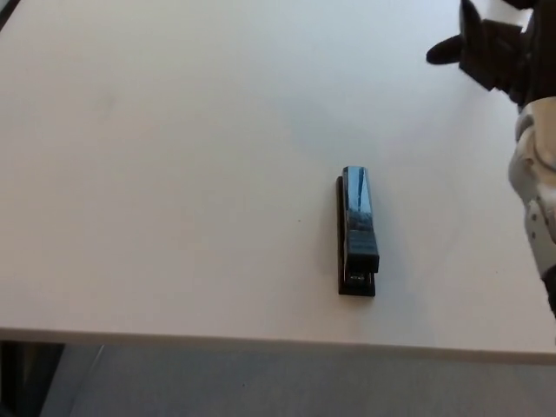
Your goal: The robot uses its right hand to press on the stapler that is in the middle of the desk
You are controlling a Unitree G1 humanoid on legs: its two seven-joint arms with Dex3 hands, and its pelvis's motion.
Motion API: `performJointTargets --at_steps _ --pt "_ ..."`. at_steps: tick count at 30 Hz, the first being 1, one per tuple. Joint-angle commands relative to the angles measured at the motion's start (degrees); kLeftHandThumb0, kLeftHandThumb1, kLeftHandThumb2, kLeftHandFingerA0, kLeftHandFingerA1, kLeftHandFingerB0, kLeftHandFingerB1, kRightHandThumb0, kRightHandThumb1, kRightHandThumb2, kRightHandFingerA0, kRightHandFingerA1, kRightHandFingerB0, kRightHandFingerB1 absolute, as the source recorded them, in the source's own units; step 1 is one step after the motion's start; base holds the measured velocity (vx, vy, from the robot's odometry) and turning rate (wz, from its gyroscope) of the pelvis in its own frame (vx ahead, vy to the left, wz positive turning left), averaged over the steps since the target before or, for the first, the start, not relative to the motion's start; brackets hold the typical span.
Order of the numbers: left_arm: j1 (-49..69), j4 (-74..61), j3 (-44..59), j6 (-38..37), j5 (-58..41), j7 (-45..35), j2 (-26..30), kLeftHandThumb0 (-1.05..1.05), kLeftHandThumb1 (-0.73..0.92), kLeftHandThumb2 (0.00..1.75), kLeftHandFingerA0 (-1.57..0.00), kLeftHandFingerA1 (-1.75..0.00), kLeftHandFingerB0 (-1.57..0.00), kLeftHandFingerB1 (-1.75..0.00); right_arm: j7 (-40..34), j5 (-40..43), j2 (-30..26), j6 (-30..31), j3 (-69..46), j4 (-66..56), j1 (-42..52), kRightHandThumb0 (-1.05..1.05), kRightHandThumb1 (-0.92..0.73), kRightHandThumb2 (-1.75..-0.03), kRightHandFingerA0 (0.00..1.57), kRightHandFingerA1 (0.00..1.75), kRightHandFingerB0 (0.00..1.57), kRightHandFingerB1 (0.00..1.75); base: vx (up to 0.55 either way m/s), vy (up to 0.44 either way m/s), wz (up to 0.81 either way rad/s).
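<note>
At the near edge of the desk: the pale desk (174, 174) ends in a straight lip, with dim floor showing below it.

Stapler, position: a black stapler (357, 232) lies just inside that near edge, right of the picture's centre, its long axis running away from the robot; the lower base juts out slightly at the near end.

Stapler, condition: it rests flat with bare desk on every side and nothing touching it.

Right forearm: a pale, jointed forearm (537, 182) enters from the right border, well apart from the stapler.

Right hand: the black right hand (488, 48) hangs over the far right of the desk, beyond and to the right of the stapler; its digits are spread apart and it holds nothing.

Left hand: absent from the view.

Step in hand: judged to be the approach; the pressing itself is not yet done, as hand and stapler are well apart.

Next move: the hand should travel toward the robot and to its left until it stands above the stapler's upper arm, then descend squarely, since an off-centre push could tip or skid the narrow body.
</note>
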Motion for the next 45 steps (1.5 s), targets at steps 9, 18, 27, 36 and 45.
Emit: performJointTargets --at_steps 9,18,27,36,45 --pt "0.2 0.67 -0.56 -0.54 0.06 -0.05 0.53 -0.76 0.8 1.1 0.0 -0.36 -0.15 -0.31 -3.06 -4.44 8.2 -5.59 1.37 15.78 0.67 -0.13 -0.82 -0.64 0.94 1.12 0.74 1.03 0.0 0.0 0.0" --pt "-0.25 0.53 -1.22 -1.03 0.38 0.24 0.52 -0.8 0.81 1.09 -0.01 -0.38 -0.14 -0.31 -4.35 -7.3 13.54 -8.63 4.01 19.37 2.25 -0.18 -0.82 -0.63 1.05 0.85 0.79 0.87 0.0 0.0 0.0" --pt "-0.69 0.48 -1.43 -1.26 0.43 0.29 0.48 -0.8 0.8 1.09 -0.02 -0.39 -0.15 -0.32 -3.97 -6.94 17.54 -9.1 3.56 20.92 3.73 -0.12 -0.77 -0.72 1.23 0.7 0.74 1.11 0.0 0.0 0.0" --pt "-1.06 0.28 -1.21 -1.18 0.12 -0.21 0.66 -0.81 0.8 1.09 0.0 -0.38 -0.15 -0.32 -3.18 -5.94 17.23 -8.4 0.4 27.04 5.09 -0.07 -0.77 -0.74 1.2 0.68 0.74 1.09 0.0 0.0 0.0" --pt "-0.66 0.29 -1.39 -1.16 0.08 -0.13 -0.13 -0.81 0.81 1.1 0.0 -0.36 -0.14 -0.3 -1.62 -5.36 16.18 -7.44 -1.58 30.44 8.21 -0.13 -0.83 -0.65 1.24 0.59 0.72 0.99 0.0 0.0 0.0"
